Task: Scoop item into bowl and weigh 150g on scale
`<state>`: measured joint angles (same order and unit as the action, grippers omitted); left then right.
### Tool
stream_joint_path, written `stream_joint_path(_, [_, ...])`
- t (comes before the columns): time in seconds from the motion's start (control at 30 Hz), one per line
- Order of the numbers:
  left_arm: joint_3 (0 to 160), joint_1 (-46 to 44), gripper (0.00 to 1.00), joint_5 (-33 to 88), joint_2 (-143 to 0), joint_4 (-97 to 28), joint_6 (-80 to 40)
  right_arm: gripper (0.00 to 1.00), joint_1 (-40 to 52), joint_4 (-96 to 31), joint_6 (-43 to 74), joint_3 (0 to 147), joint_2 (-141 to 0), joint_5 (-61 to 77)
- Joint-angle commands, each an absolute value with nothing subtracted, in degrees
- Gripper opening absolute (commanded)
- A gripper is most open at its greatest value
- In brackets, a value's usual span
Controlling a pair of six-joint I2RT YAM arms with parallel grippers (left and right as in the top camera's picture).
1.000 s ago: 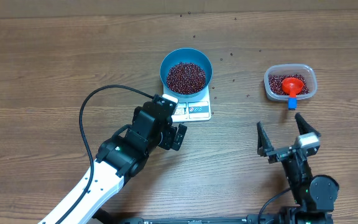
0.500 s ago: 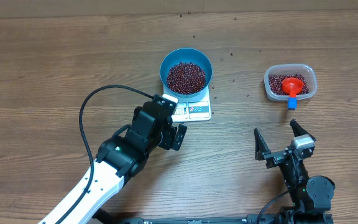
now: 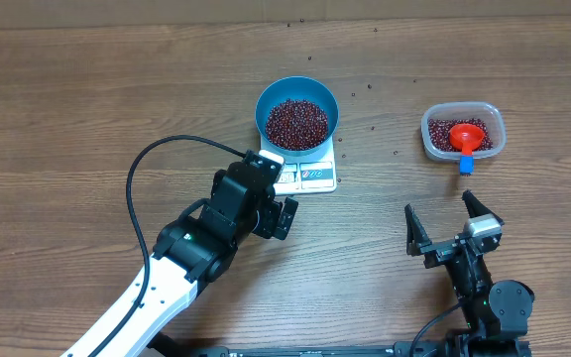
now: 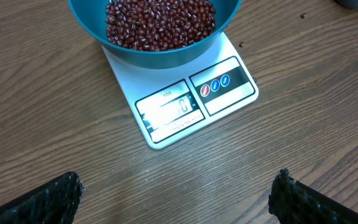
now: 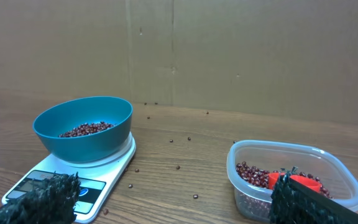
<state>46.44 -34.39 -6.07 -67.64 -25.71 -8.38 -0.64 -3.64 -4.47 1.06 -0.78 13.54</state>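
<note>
**Beans in the bowl, both claws wide open**

We've got the blue bowl point(image 3: 262, 107) sitting on the white scale point(image 3: 315, 177) mid-table, loaded with dark red beans point(image 3: 297, 121). The left gripper point(image 4: 176, 193) hovers on the near side of the scale, fingers spread apart and holding nothing. The right gripper point(image 3: 442, 208) is near right, jaws apart too, empty. Beyond it, the clear container point(image 3: 432, 139) holds more beans plus the red scoop point(image 3: 467, 135).

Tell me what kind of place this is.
Probably a robot test bench rather than a kitchen: a wooden table backed by cardboard sheets, with a blue bowl of beans on a small white scale.
</note>
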Motion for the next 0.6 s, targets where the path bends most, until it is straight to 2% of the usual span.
stream_joint_path(0.0, [46.8, -34.0, 0.99, -6.5, -67.9, -26.4, -7.7, 1.00, -0.3, -3.4, -4.1, 0.4, -0.2, 13.7])
stream_joint_path(0.2, [46.7, -33.6, 0.99, -15.6, -67.3, -26.6, -5.6, 1.00, -0.3, -3.4, -4.1, 0.4, -0.2, 13.7])
stream_joint_path(0.27, [46.5, -30.2, 1.00, -15.9, -63.9, -25.0, -5.8, 1.00, -0.3, -3.4, -4.1, 0.4, -0.2, 13.7])
stream_joint_path(0.57, [37.3, -4.9, 1.00, 8.4, -46.9, -10.3, -5.8, 1.00, -0.3, -3.4, -4.1, 0.4, -0.2, 13.7])
